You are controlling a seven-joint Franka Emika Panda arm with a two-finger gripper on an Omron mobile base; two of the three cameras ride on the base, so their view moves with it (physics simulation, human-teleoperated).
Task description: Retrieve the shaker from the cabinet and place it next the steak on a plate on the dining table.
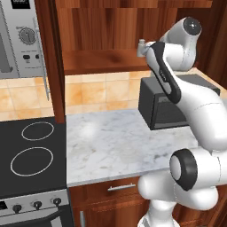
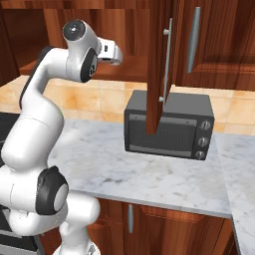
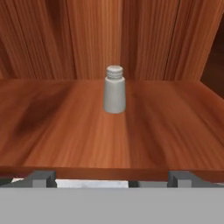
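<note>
Shelf board of the reddish-brown glossy wooden cabinet [image 3: 65, 127] carries the small pale grey cylindrical shaker [image 3: 114, 90], upright with a lighter ribbed cap, in front of the wood-grain back. The two-finger gripper [image 3: 111, 178], jaws spread wide, sits at the board's front edge, nothing between it and the shaker. Below the cabinet, a dark boxy toaster oven [image 2: 169, 127] rests on the veined marble counter [image 1: 119, 142].

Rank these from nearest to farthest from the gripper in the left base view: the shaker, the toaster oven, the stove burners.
1. The shaker, upright on the cabinet shelf straight ahead of the open gripper.
2. The toaster oven, on the counter below the shelf.
3. The stove burners, low at far left.
</note>
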